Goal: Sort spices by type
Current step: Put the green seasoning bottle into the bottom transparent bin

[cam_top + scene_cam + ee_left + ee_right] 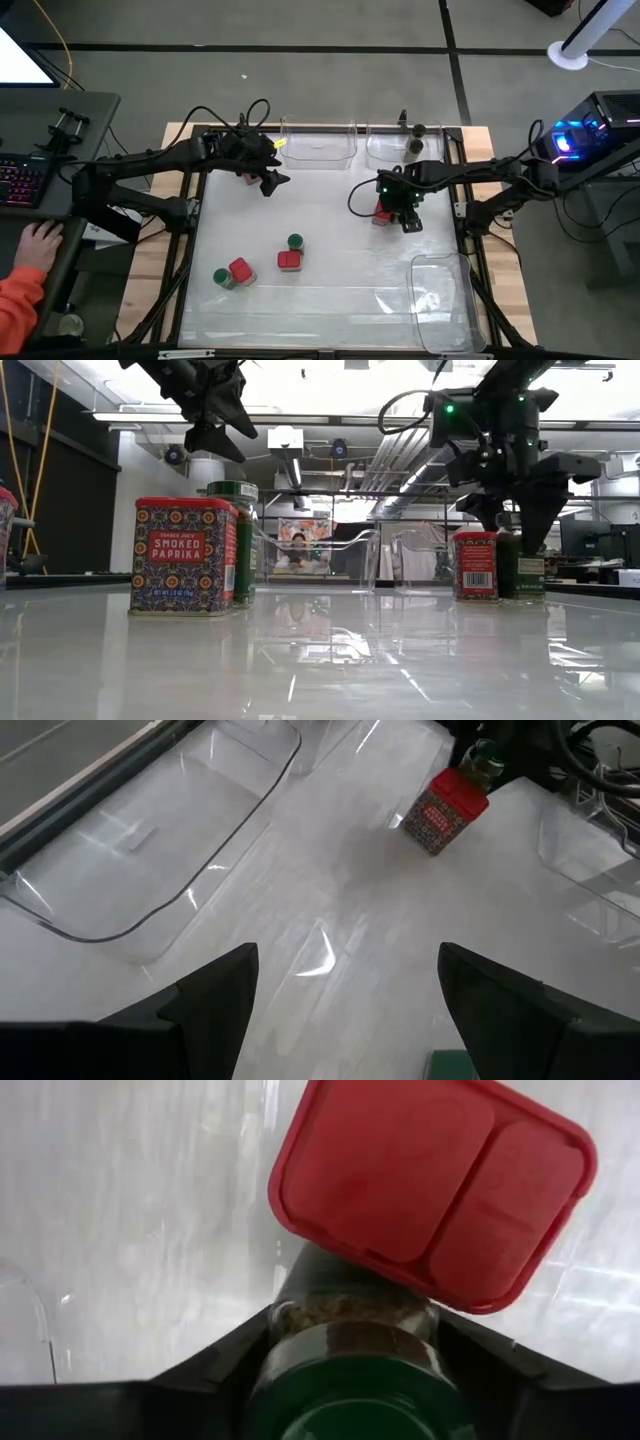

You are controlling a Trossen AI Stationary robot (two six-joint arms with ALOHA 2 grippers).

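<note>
My right gripper (406, 216) is open, pointing down over a green-capped jar (350, 1380), one finger on each side of its neck. A red-capped tin (430, 1185) stands right against that jar, also visible in the low view (475, 565). My left gripper (268, 178) hangs open above the table's far left. Two red-capped tins (289, 261) (240, 270) and two green-capped jars (295, 241) (222, 277) stand upright near the table's middle. Two dark-capped jars (415, 140) stand by the far edge. My right gripper has a finger (225, 1365) on each side of the green-capped jar's neck (345, 1315), coming from above. Whether the fingers touch it, I cannot tell. The jar stands upright on the table.
Two clear bins (318, 145) (392, 148) lie at the far edge and another (440, 300) at the near right corner. A person's hand (40, 240) rests left of the table. Bare table lies between the two jar groups.
</note>
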